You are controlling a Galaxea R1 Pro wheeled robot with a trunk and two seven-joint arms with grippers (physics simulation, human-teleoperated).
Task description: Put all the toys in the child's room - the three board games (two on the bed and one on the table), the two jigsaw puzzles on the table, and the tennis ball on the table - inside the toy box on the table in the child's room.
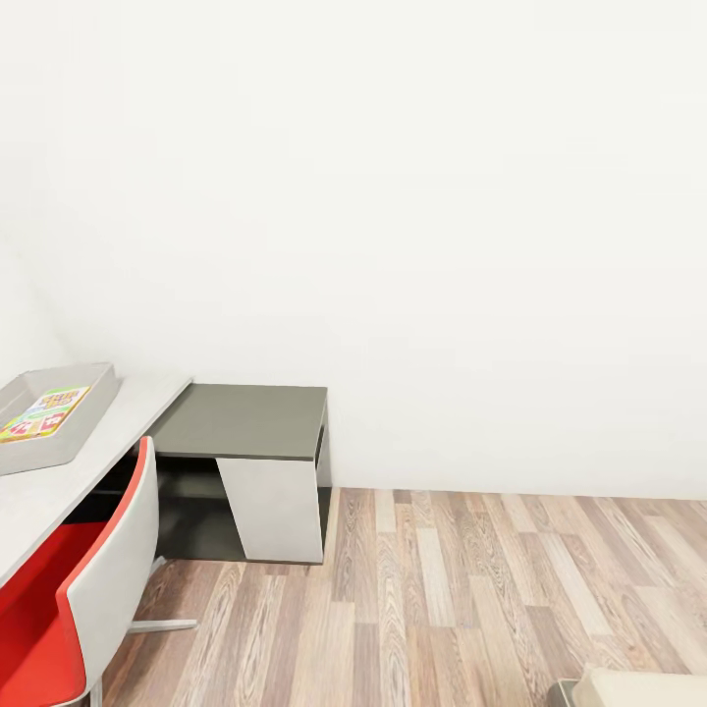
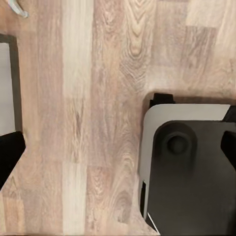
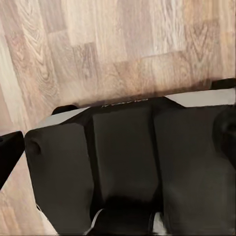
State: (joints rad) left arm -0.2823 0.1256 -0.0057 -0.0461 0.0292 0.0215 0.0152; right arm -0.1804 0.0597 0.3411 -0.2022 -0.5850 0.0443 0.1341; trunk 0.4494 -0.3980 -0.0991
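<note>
- Ahead, the head view takes in the white table (image 1: 59,471) with the grey toy box (image 1: 83,417) on it at the left, a colourful board game (image 1: 41,412) lying flat inside.
- Beside it: a red chair (image 1: 69,599) and a grey desk (image 1: 245,422).
- Both wrist views look down on wood floor (image 2: 98,98) and the robot's dark base (image 3: 128,167).
- Whether either gripper's jaws are open or closed cannot be told.

Wood-plank floor (image 3: 93,49) with mixed light and brown boards fills the upper part; below it sits the robot's own dark base (image 3: 128,167) with a pale grey rim at its edge, and a black finger tip (image 3: 9,152) pokes in at one side.
</note>
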